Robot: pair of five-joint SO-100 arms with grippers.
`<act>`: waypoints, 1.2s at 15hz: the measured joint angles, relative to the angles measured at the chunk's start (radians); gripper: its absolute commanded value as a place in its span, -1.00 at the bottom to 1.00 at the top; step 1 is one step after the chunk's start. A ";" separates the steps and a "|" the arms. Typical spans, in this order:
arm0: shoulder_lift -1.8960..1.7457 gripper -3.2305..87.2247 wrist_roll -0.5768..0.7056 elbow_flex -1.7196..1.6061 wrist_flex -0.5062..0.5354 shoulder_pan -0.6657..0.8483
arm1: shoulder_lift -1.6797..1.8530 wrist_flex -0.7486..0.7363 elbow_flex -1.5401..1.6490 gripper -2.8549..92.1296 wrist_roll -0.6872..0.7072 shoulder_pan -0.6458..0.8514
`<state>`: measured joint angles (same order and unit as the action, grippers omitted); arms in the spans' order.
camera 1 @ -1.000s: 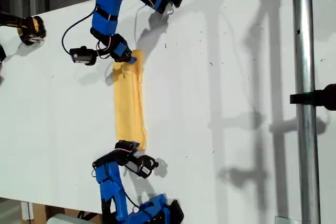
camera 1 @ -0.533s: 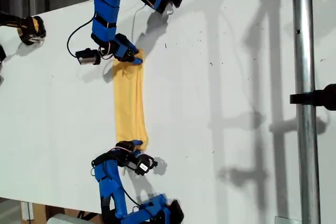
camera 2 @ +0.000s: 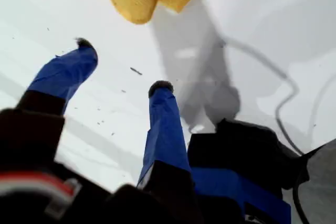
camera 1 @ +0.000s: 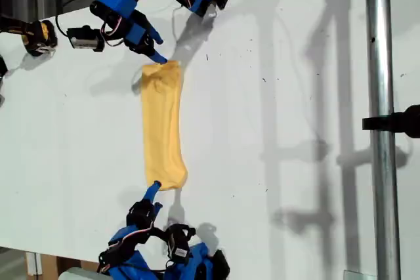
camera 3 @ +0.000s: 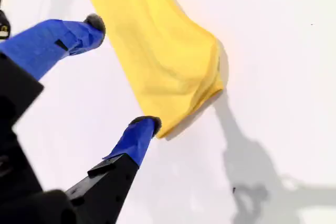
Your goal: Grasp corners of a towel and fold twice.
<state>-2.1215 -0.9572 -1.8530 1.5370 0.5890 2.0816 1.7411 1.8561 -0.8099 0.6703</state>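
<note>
Yellow towel (camera 1: 162, 126) lies folded lengthwise; wrist views show both end effectors (camera 2: 118, 64) (camera 3: 123, 72) open, empty.

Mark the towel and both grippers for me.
the towel (camera 1: 162, 122): exterior view, middle of the folded strip.
my first gripper (camera 2: 122, 64): first wrist view, midway between open fingertips.
my second gripper (camera 3: 121, 73): second wrist view, midway between open fingertips.
</note>
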 measured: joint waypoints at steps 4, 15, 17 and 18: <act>-0.563 -0.58 -0.087 -0.430 -0.172 -0.161 | 0.302 0.000 0.201 -0.62 -0.202 -0.043; -1.350 -0.88 -0.290 -1.181 -0.344 -0.477 | 0.466 -0.367 0.626 -0.04 -0.252 -0.064; -1.350 -0.89 -0.314 -1.192 -0.344 -0.500 | 0.219 -0.494 0.552 -0.04 -0.084 0.064; -1.350 -0.89 -0.322 -1.192 -0.344 -0.505 | 0.095 -0.561 0.515 -0.04 -0.012 0.117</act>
<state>-3.4714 -1.2793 -3.0450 1.1934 0.0844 2.1767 1.1796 2.3715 -0.8222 0.7869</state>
